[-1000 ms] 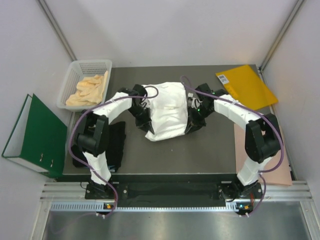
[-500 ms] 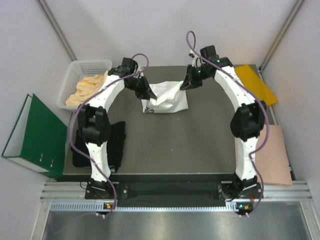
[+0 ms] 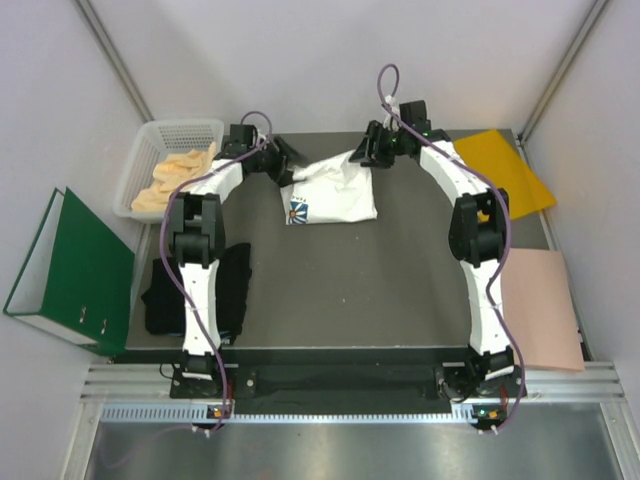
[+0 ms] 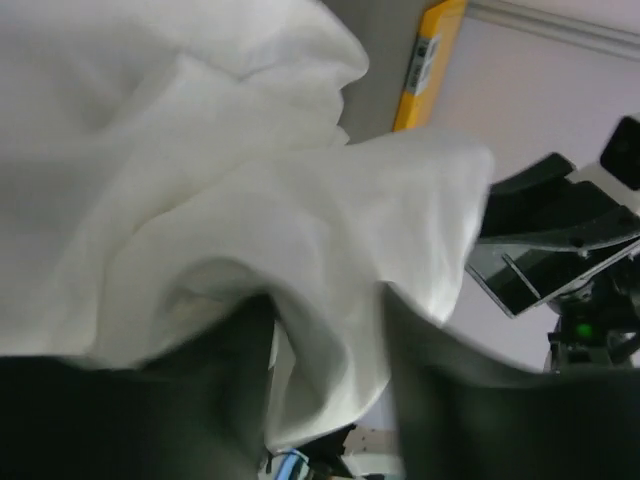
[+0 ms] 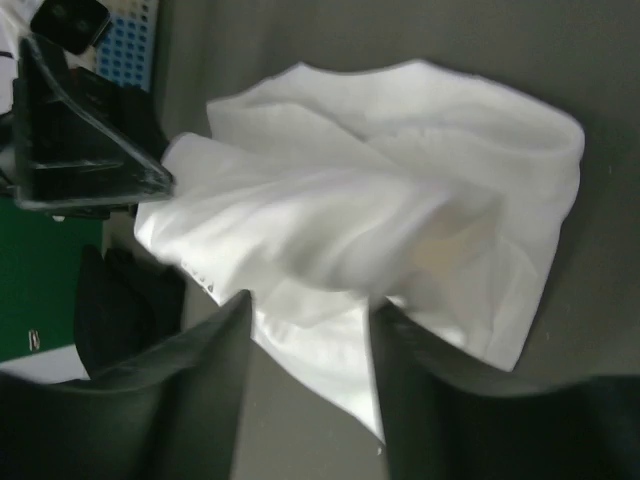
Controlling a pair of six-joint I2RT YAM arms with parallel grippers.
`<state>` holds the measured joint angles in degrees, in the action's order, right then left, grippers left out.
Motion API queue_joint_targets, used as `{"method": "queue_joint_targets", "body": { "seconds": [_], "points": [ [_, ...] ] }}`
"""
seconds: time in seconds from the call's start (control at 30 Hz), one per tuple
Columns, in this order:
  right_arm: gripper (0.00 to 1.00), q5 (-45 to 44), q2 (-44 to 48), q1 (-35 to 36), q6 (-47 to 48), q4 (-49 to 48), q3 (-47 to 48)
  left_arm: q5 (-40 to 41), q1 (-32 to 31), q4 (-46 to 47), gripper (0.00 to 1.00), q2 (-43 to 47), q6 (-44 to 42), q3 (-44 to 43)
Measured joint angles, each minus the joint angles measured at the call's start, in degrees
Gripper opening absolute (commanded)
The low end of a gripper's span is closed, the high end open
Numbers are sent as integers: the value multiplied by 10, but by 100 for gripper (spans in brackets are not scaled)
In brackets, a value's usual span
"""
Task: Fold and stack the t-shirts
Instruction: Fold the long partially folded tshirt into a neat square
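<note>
The white t-shirt lies folded at the far middle of the table, its blue daisy print facing up at the near left corner. My left gripper is at the shirt's far left edge and my right gripper at its far right edge. In the left wrist view the left gripper is open, with a loose fold of white cloth hanging between the fingers. In the right wrist view the right gripper is open over a corner of the shirt. The black t-shirt lies at the left, partly behind the left arm.
A white basket holding yellow cloth stands at the far left. A green binder lies off the table's left side. An orange-yellow envelope sits at the far right corner, and a pink sheet lies along the right edge.
Both arms folded the near part of the white shirt over onto its far part. Both grippers, shut on the cloth before, now stand open.
</note>
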<state>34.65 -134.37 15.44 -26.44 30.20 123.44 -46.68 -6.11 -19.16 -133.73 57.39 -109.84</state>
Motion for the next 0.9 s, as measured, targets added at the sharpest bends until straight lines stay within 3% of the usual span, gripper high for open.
{"method": "queue_joint_targets", "body": {
  "seconds": [0.1,0.2,0.3,0.63,0.9],
  "points": [
    [97,-1,-17,-3,-37,-73,-2,-23,13,123,99,-36,92,-13],
    [100,-7,-22,-4,-64,-124,-10,-35,24,208,99,-67,145,-42],
    [100,-21,-21,-5,-64,-149,-12,-36,30,236,99,-68,145,-55],
    [100,-76,56,-7,-5,-125,-118,38,30,77,99,56,-69,-26],
    [100,-89,80,-7,4,-118,-170,70,22,13,99,17,-147,-34]
  ]
}}
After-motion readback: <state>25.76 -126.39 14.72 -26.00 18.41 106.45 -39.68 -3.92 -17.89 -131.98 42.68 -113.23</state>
